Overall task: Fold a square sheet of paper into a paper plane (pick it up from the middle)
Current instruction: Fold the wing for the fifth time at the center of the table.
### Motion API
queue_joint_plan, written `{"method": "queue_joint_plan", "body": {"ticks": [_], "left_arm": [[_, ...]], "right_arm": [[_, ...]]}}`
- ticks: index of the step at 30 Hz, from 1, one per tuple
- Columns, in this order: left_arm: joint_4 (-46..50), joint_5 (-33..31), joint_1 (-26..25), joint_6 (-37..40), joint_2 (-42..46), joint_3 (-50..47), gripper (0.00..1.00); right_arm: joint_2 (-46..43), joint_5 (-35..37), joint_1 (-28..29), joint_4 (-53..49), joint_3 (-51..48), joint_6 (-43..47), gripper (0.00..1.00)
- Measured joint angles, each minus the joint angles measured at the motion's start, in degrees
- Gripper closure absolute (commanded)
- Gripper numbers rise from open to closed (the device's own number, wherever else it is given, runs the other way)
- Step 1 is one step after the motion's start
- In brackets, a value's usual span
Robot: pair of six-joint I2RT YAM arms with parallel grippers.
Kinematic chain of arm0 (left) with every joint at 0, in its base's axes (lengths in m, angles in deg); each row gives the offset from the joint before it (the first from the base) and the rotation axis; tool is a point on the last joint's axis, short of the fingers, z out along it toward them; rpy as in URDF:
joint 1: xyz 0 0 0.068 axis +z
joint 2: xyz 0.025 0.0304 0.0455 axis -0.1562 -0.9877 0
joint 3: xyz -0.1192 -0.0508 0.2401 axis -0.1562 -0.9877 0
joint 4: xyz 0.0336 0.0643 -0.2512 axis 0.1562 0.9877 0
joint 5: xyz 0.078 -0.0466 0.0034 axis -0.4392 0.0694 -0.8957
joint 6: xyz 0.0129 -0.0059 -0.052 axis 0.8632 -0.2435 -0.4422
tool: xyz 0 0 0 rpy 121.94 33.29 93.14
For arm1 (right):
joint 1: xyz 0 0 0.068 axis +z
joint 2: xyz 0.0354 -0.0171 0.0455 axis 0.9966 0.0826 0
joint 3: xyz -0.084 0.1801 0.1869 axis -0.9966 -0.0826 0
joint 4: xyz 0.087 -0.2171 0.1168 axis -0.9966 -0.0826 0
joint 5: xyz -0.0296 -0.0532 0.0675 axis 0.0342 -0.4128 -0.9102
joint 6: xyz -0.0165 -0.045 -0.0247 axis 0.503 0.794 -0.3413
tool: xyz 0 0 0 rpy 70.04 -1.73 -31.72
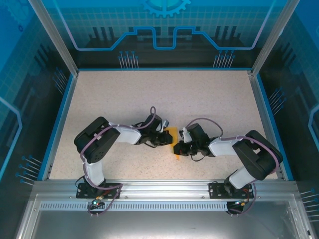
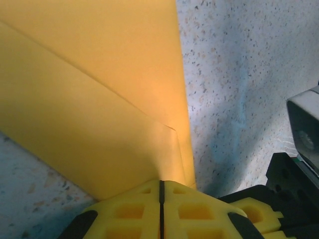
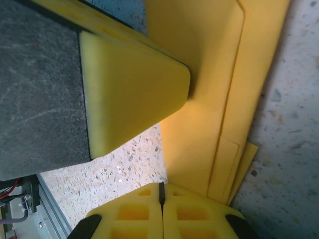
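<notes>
2 grippers nose to nose over the folded paper (image 1: 172,133), middle of the table (image 1: 199,99)!
Left gripper (image 2: 160,196) shut, tips on top of it; right gripper (image 3: 161,196) pads together at its corner, grip unclear; left finger (image 3: 129,94) blocks the creases.

black-and-white arms (image 1: 124,135), purple cables (image 1: 202,119), yellow ribbed foam claw pads (image 2: 194,209).

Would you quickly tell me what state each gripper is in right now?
Left gripper: shut, tips against the folded orange-yellow paper sheet.
Right gripper: shut, tips at that sheet's edge.
</notes>
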Motion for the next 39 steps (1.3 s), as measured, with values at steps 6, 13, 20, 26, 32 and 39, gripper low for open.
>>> {"method": "queue_joint_plan", "body": {"ticks": [6, 13, 20, 26, 32, 39], "left_arm": [[0.33, -4.59, -0.79, 0.28, 1.05, -0.46, 0.9], [2.1, -7.56, -0.22, 2.25, 1.07, 0.92, 0.89], [2.03, -8.59, 3.98, 4.35, 0.66, 1.66, 0.88], [1.62, -7.43, 6.36, 5.31, -0.76, 2.99, 0.87], [0.68, -6.49, 8.74, 6.05, -1.05, 2.99, 0.86], [2.67, -6.58, 10.32, 8.02, -0.96, 4.11, 0.82]], "right_arm": [[0.0, 0.07, 0.0, 0.07, -0.11, 0.11, 0.95], [-0.28, 0.0, 0.02, 0.76, -0.63, 1.4, 0.95], [-1.11, 0.28, 0.02, -0.5, -0.7, 4.02, 0.95], [-1.57, 0.26, 0.0, -0.9, -1.01, 5.42, 0.94], [-1.79, 0.09, -0.13, -1.14, -1.11, 5.92, 0.94], [-1.81, -0.02, -0.15, -1.16, -1.11, 5.92, 0.93]]}}
